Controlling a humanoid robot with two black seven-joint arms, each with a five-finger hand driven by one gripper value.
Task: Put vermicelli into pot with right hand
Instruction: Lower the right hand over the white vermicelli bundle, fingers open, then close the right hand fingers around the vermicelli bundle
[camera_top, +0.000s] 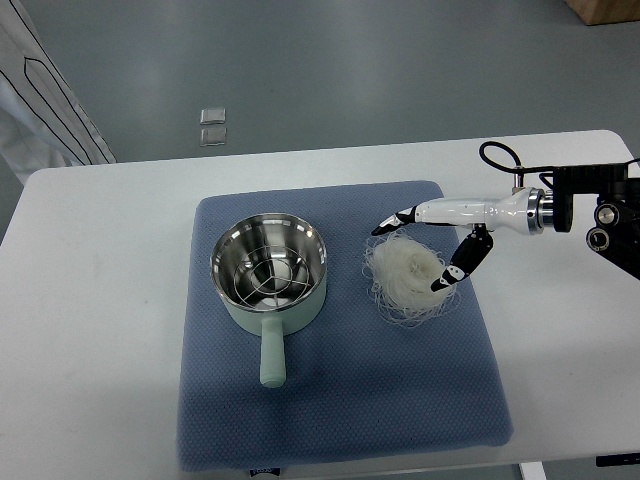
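Right hand (425, 245) over round vermicelli (408, 280)

Mat (340, 420) on table (90, 300), central. Pot (270, 270) on mat, left half, handle toward near edge. Vermicelli (408, 278) on mat, just right of pot (apart, not touching). Right hand (425, 248) over vermicelli, arm from right edge. Two small squares (213, 126) on floor behind table.

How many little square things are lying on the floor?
2. Both squares sit on the grey floor beyond the table's far edge, left of centre: one farther back, the other just in front of it, nearly touching. The table could hide more.
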